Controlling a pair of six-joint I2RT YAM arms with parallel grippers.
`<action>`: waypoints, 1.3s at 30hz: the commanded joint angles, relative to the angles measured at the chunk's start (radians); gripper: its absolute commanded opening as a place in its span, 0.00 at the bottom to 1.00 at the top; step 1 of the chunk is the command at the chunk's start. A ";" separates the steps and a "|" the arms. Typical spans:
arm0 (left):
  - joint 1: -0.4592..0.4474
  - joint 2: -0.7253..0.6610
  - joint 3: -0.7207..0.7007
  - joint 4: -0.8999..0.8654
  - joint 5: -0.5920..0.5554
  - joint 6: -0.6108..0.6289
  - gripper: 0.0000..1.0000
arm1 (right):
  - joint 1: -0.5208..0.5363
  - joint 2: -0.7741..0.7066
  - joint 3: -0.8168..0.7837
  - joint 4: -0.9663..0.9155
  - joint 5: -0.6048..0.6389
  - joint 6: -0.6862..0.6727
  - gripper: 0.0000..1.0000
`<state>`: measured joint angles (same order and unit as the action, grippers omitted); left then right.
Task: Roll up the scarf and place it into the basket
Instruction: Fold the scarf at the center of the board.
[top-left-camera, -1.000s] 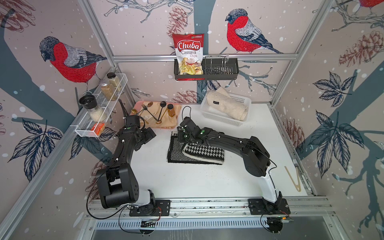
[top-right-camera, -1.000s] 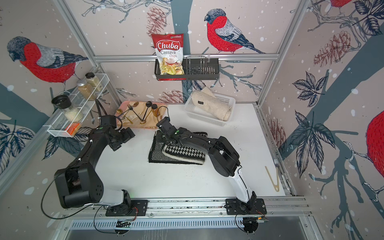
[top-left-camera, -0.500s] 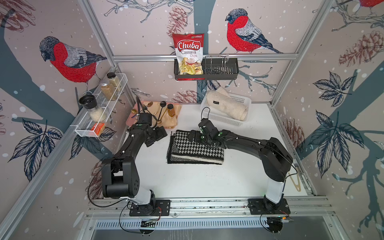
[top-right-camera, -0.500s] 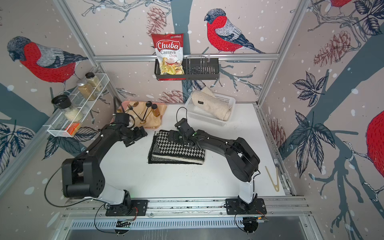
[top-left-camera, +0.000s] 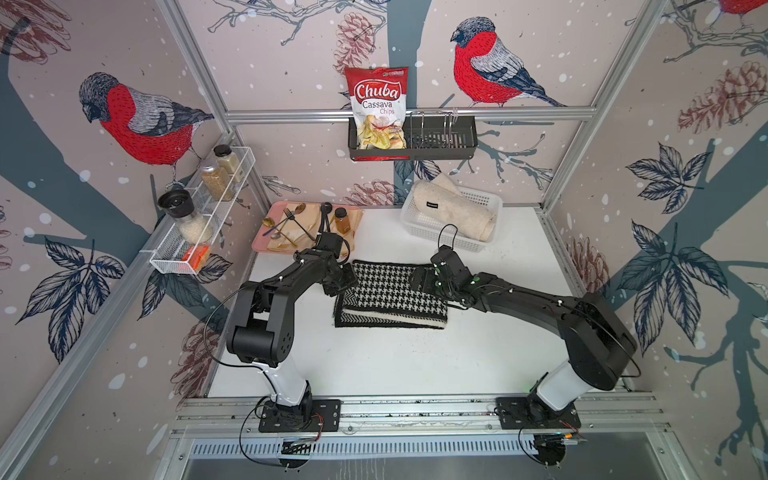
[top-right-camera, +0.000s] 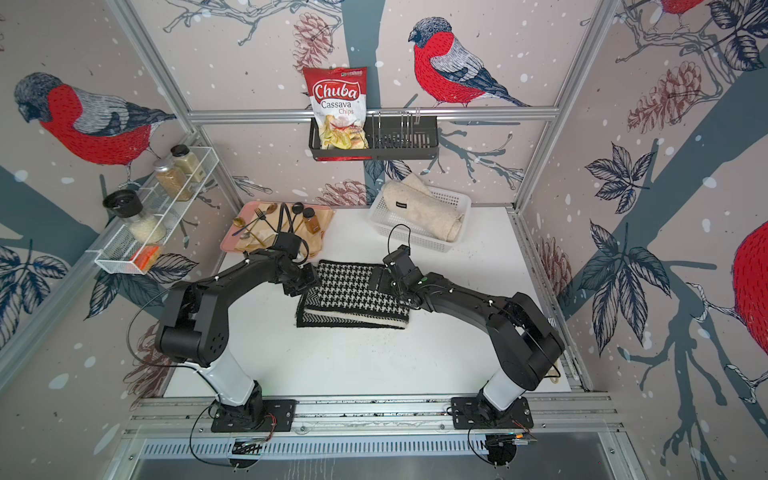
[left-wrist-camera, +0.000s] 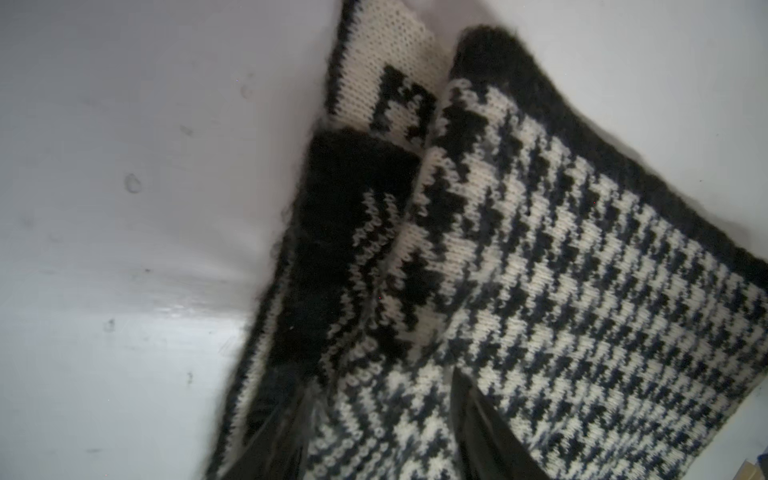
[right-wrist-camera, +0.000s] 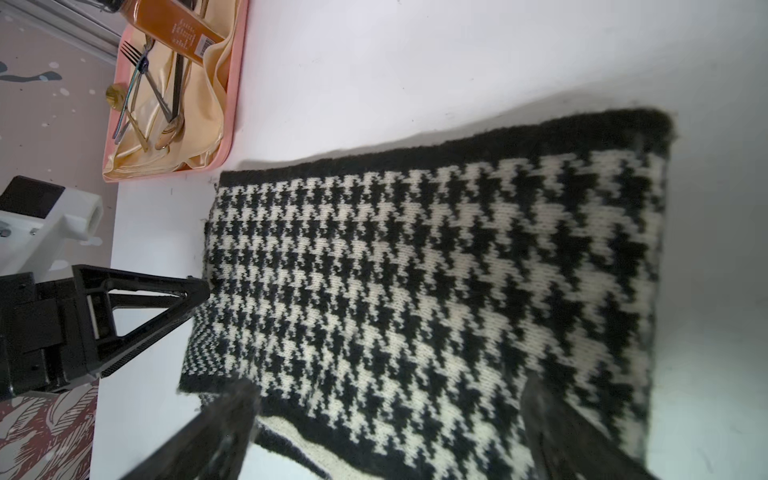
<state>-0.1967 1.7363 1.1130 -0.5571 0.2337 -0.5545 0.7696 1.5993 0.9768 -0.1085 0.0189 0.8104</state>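
In both top views the folded houndstooth scarf (top-left-camera: 390, 295) (top-right-camera: 353, 295) lay flat on the white table (top-left-camera: 395, 361), not rolled. The basket (top-left-camera: 420, 227) stood beyond the scarf's far right corner, apart from it, and held a cream roll (top-left-camera: 453, 210). The left gripper (top-left-camera: 343, 282) sat at the scarf's left edge, and the right gripper (top-left-camera: 419, 278) sat over its right end.

The left wrist view showed the fingers (left-wrist-camera: 482, 419) partly apart with scarf layers between them. Whether they pinched the cloth could not be told.

The right wrist view showed the right jaws spread wide above the scarf, holding nothing. A pink tray (right-wrist-camera: 232, 104) lay beyond the scarf's far left corner.
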 joint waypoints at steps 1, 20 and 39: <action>-0.014 0.026 0.008 0.013 -0.024 -0.012 0.54 | -0.013 -0.023 -0.019 0.028 0.019 0.006 1.00; -0.031 -0.162 -0.001 -0.114 -0.097 -0.047 0.00 | -0.051 -0.050 -0.070 0.046 0.018 0.000 1.00; 0.032 -0.465 -0.148 -0.147 -0.216 -0.118 0.00 | -0.069 0.036 -0.051 0.063 -0.023 -0.040 1.00</action>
<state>-0.1997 1.2987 1.0363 -0.6678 0.1001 -0.6346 0.7017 1.6146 0.9157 -0.0647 0.0135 0.7837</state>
